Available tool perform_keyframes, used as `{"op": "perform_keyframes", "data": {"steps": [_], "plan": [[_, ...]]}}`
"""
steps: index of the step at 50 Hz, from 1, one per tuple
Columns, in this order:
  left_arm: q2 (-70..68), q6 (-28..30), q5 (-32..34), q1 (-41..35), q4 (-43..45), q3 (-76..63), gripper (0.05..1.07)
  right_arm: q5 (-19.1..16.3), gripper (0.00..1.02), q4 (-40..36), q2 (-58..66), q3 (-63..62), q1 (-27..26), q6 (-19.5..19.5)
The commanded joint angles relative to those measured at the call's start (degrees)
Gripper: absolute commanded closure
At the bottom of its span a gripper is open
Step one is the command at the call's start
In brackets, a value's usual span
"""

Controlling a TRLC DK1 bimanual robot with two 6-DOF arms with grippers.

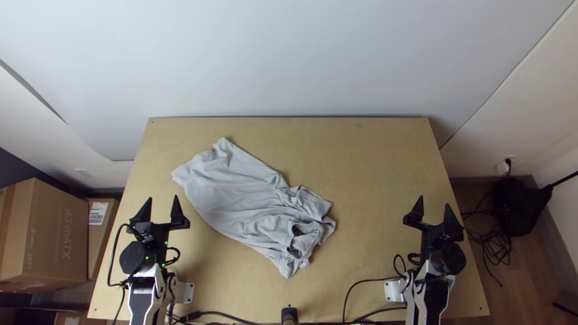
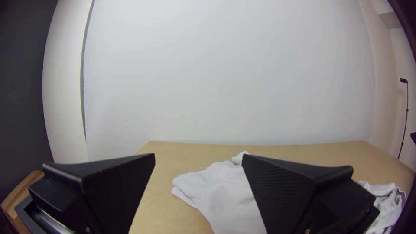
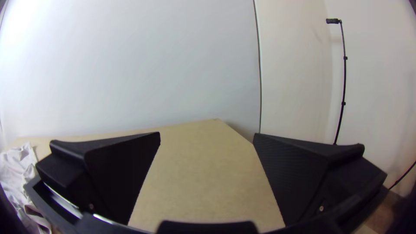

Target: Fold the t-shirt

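Observation:
A light grey t-shirt (image 1: 241, 195) lies rumpled across the table's left and middle, smooth toward its far left end and bunched with creases and an opening at its near right end. My left gripper (image 1: 161, 203) stands open left of the shirt, touching nothing. At the table's right side, well apart from the cloth, my right gripper (image 1: 435, 210) is open with nothing between its fingers. The left wrist view has the shirt (image 2: 221, 190) beyond the left gripper (image 2: 198, 158). In the right wrist view, part of the shirt (image 3: 15, 173) lies at the edge, beside the open right gripper (image 3: 207, 136).
The wooden table (image 1: 373, 180) ends at a pale wall panel (image 1: 289, 60) along its far side. Black cables (image 1: 355, 289) run along the near edge beside a small black device (image 1: 289, 315). Cardboard boxes (image 1: 51, 241) stand left of the table.

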Motion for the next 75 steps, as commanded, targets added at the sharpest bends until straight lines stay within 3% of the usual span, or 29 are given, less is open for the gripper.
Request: {"op": "perform_keyframes", "data": {"steps": [1, 46, 51, 60, 70, 75], "plan": [[-0.1, -0.4, 0.4, 0.3, -1.0, -2.5, 0.10, 0.4, 0.03, -1.2, 0.0, -0.2, -0.2, 0.5], [-0.1, -0.3, 0.4, 0.3, -1.0, -2.5, 0.10, 0.4, 0.03, -1.3, 0.0, -0.2, -0.2, 0.5], [-0.1, -0.3, 0.4, 0.3, -1.0, -2.5, 0.10, 0.3, 0.03, -1.2, 0.0, -0.2, 1.6, 4.5], [0.5, -0.5, 3.5, 1.0, -2.2, -2.5, 0.10, 0.4, 0.03, -1.2, 0.0, -0.2, 2.6, 4.3], [3.6, -0.4, 5.2, 8.2, -2.5, -2.4, 0.10, 0.4, 0.03, -1.3, 0.1, -0.2, 2.4, 4.1], [4.4, -0.3, 5.3, 8.3, -2.8, -2.4, 0.10, 0.4, 0.03, -1.4, 0.4, -0.2, 2.1, 1.6]]}}
